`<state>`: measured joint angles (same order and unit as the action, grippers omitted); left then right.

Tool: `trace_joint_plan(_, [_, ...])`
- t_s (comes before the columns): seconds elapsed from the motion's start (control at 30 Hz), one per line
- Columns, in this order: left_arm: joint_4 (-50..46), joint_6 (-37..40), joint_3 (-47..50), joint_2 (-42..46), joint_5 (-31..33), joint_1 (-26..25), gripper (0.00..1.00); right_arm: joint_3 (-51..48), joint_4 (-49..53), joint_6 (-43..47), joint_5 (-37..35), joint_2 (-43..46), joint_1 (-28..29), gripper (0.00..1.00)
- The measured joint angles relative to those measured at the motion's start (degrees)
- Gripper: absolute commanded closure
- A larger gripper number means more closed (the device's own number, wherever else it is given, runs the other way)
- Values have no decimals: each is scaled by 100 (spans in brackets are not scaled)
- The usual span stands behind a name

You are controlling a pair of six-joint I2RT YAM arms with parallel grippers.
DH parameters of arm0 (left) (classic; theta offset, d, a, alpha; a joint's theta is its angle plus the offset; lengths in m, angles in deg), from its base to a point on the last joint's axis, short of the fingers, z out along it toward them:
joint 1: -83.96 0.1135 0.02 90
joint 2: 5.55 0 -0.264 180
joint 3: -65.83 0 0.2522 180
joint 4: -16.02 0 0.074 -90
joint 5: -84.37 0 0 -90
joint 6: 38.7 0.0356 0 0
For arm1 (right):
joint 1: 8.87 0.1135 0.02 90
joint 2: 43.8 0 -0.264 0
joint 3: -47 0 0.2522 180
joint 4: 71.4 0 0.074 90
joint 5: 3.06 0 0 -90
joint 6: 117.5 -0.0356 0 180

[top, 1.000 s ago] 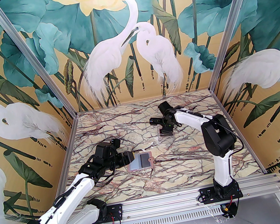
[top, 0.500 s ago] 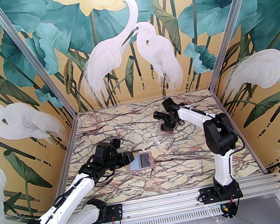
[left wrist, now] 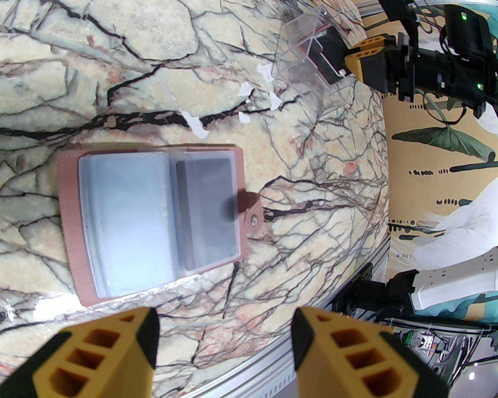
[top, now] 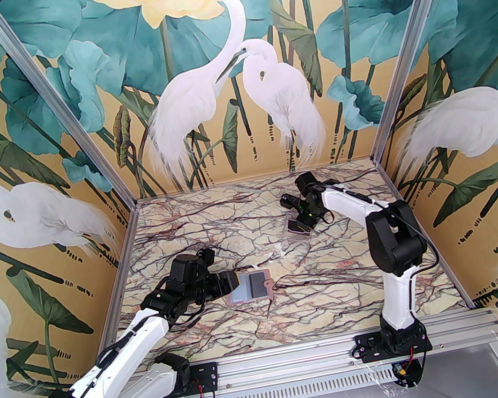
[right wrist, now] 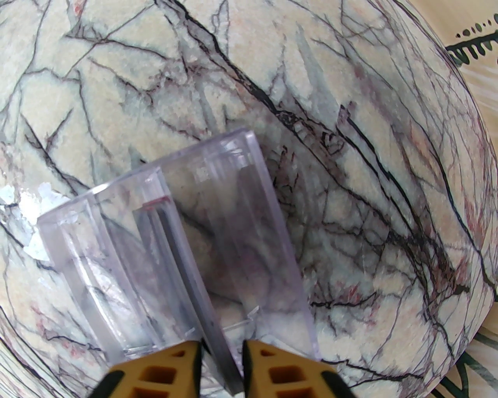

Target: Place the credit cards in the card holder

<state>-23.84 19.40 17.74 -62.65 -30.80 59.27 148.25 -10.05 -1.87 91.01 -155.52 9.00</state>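
The pink card holder (top: pixel 270 290) (left wrist: pixel 68 202) lies open on the marble, with one black credit card (left wrist: pixel 206 210) inside its right clear sleeve. My left gripper (top: pixel 231 281) (left wrist: pixel 225 349) hovers open just beside its left edge, holding nothing. Far right, my right gripper (top: pixel 298 223) (right wrist: pixel 221 349) (left wrist: pixel 348 62) is shut on the edge of another black credit card (right wrist: pixel 212 303) (left wrist: pixel 327 58) standing in the small clear plastic box (right wrist: pixel 97 248) (top: pixel 291 245). A red card edge (right wrist: pixel 155 201) shows inside that box.
Small white flakes (left wrist: pixel 194 124) (top: pixel 268 256) lie on the marble between the card holder and the clear box. Painted walls close in the back and both sides. An aluminium rail (top: pixel 283 363) runs along the near edge.
My right gripper has closed onto the black card in the clear box, and its wrist has swung toward the back right. The left arm has hardly moved.
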Motion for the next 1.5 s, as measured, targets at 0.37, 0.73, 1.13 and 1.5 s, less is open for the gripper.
trace_joint_plan(0.37, [2,0,0,0,0,0,38,260,212,-264,177,44,-26,90])
trace_joint_plan(0.73, [20,-39,13,-79,-4,0,38,387,459,-1198,221,236,-26,97])
trace_joint_plan(1.13, [105,-42,39,-223,-50,0,38,363,330,-1932,474,516,-39,98])
trace_joint_plan(1.5, [107,-42,46,-227,-66,0,38,365,317,-1943,323,284,-164,96])
